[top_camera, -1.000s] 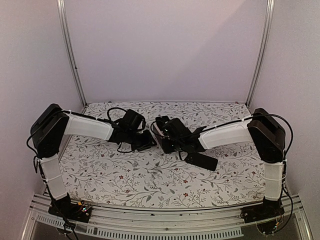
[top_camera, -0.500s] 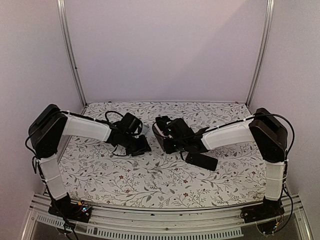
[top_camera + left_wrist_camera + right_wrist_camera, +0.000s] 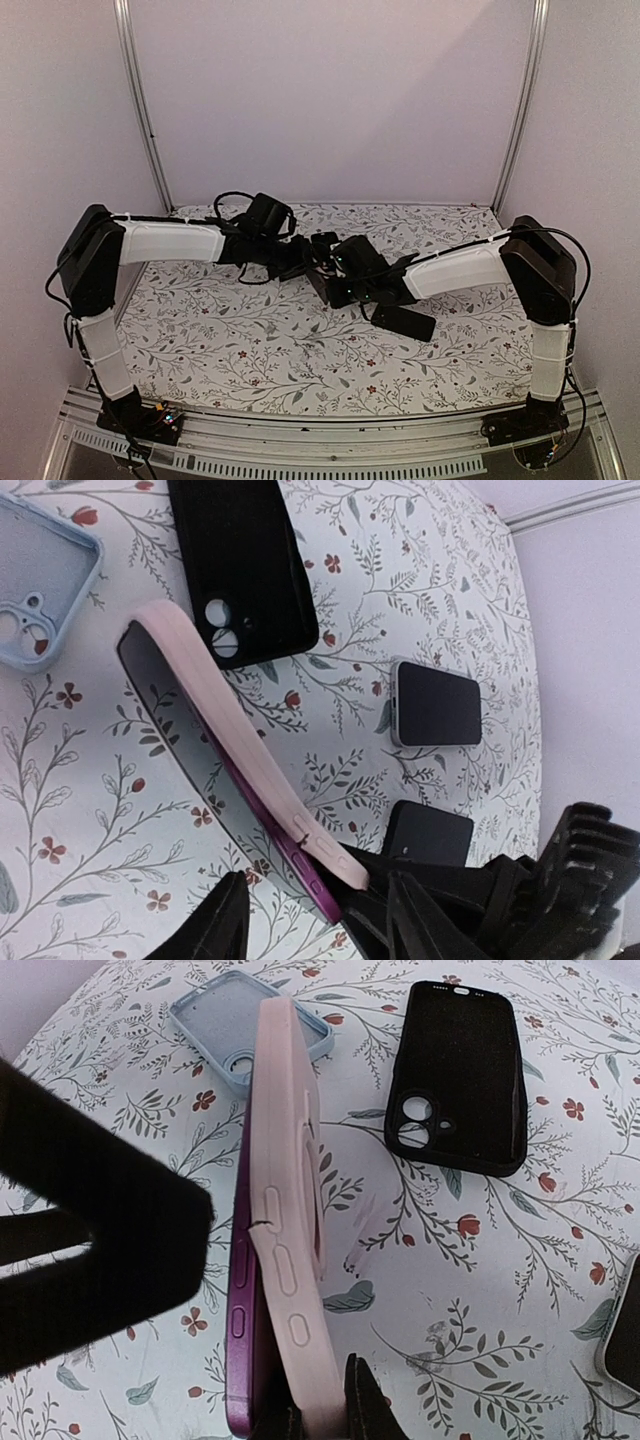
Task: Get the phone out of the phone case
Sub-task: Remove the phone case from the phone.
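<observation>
A purple phone [image 3: 240,1300] sits in a pink case [image 3: 290,1160], held on edge above the flowered table. The case's lower corner is peeled a little off the phone's side. My right gripper [image 3: 322,1425] is shut on the case's lower end; it also shows in the top view [image 3: 330,278]. My left gripper [image 3: 320,930] is open, its fingers [image 3: 222,925] both off to the phone's screen side, not touching it. In the top view the left gripper [image 3: 300,260] is right against the right one. The phone and case also show in the left wrist view [image 3: 215,720].
An empty black case [image 3: 240,570] and a light blue case [image 3: 40,580] lie on the table beyond the held phone. A bare phone with a dark screen [image 3: 435,702] and a black slab [image 3: 430,832] lie to the right. A black slab [image 3: 405,322] lies under the right arm.
My left arm has swung up and to the right, from left of centre to the phone held by my right gripper. The right gripper has stayed almost still.
</observation>
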Controlling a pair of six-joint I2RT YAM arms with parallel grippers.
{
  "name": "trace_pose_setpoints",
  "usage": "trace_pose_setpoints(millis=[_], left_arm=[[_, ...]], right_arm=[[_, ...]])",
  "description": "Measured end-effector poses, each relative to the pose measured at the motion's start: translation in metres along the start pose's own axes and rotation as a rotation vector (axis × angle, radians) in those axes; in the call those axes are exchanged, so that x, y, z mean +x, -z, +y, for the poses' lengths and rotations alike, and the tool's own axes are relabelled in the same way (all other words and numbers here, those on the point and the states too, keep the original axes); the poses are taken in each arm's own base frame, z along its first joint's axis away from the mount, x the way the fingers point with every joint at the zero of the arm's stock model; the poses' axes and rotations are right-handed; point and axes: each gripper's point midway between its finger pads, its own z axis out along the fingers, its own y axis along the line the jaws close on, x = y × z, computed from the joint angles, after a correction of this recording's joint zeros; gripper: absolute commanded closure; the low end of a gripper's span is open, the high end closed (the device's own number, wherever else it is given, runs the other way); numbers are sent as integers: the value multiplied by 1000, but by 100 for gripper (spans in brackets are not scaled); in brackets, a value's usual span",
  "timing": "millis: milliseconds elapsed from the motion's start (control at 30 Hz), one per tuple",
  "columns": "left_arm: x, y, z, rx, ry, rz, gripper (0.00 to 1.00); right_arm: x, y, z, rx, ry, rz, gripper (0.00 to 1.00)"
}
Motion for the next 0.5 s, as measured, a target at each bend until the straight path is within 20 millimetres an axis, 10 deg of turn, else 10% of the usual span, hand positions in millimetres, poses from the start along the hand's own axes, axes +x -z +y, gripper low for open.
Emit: trace_pose_setpoints(millis=[500], left_arm=[[24,-25,17,-41,3,76,52]], right_arm=[[1,4,-2,15,7,29,100]])
